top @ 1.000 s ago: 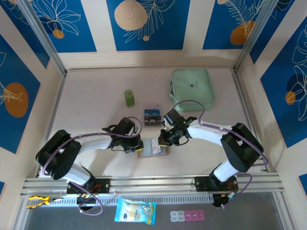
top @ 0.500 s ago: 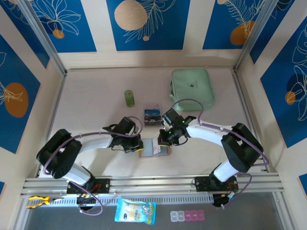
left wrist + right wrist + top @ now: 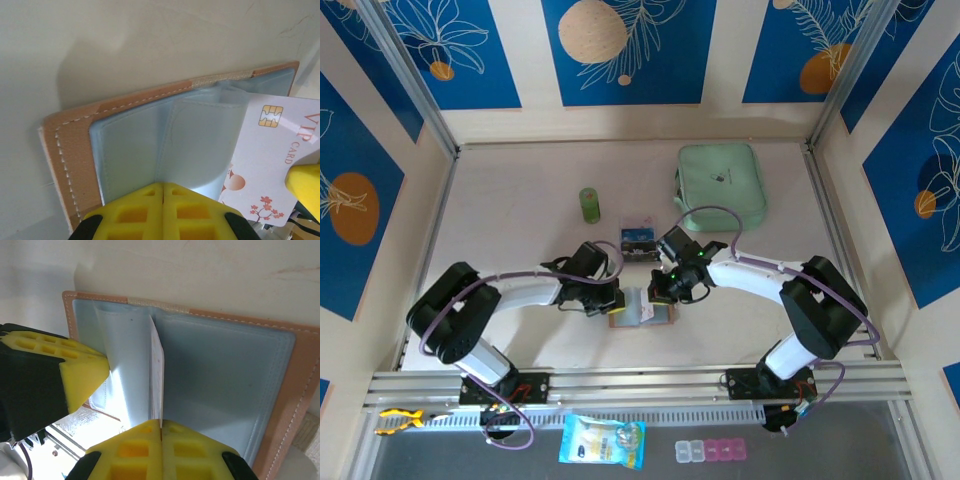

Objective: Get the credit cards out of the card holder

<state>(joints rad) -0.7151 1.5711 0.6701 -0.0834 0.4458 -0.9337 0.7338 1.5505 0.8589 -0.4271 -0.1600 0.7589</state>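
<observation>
One credit card [image 3: 272, 150] pinched in right end effector [image 3: 161, 425]; left end effector [image 3: 163, 187] (pressed together) at card holder [image 3: 70, 131] edge.

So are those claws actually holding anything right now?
The right claw pinches the white card by one edge. The left claw is shut at the card holder's inner pocket; gripping or just pressing, I can't tell.

Pale table [image 3: 520, 180] walled by blue floral panels [image 3: 670, 70], seemingly printed.
</observation>
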